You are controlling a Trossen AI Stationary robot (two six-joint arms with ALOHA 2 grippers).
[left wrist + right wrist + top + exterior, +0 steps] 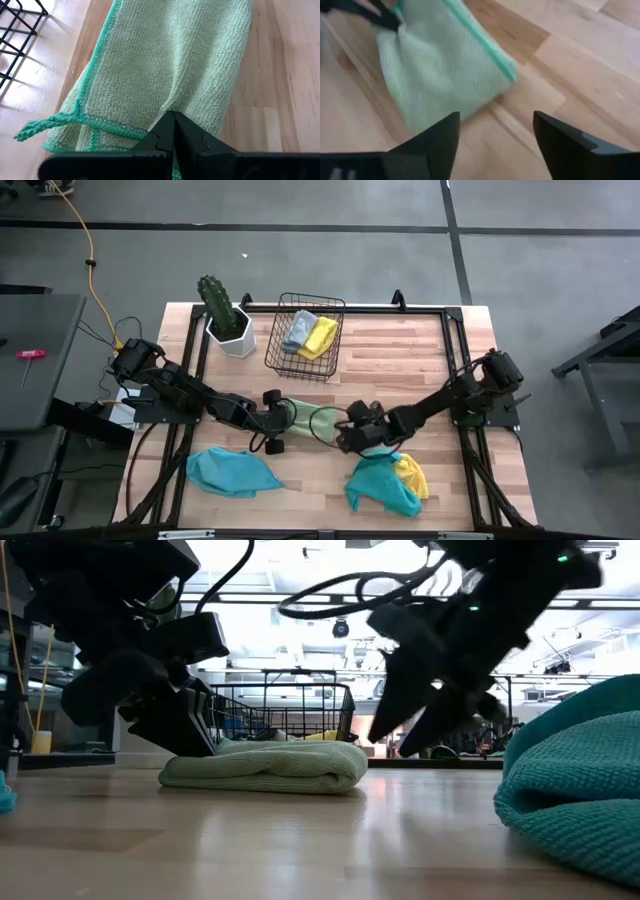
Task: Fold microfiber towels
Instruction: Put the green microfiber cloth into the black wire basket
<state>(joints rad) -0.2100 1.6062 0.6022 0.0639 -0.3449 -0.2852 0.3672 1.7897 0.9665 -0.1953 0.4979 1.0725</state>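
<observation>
A light green microfiber towel (308,418) lies folded on the wooden table's middle (265,765). My left gripper (173,120) is shut at the towel's left end (195,735). My right gripper (495,135) hangs open above the table just past the towel's right end (350,432), touching nothing. A teal towel (232,472) lies crumpled near the front left. Another teal towel (380,485) lies crumpled on a yellow one (413,476) at the front right. My left gripper's shut fingertips (165,131) meet the green towel's top layer near its hemmed left end (167,105), where a small crease runs up from them. The fingers slant down from the table's left. The towel lies flat on the table.
A black wire basket (340,305) at the back centre holds a grey towel (297,330) and a yellow towel (321,337). A cactus in a white pot (228,325) stands left of it. Bare wood lies between the green towel and the front towels.
</observation>
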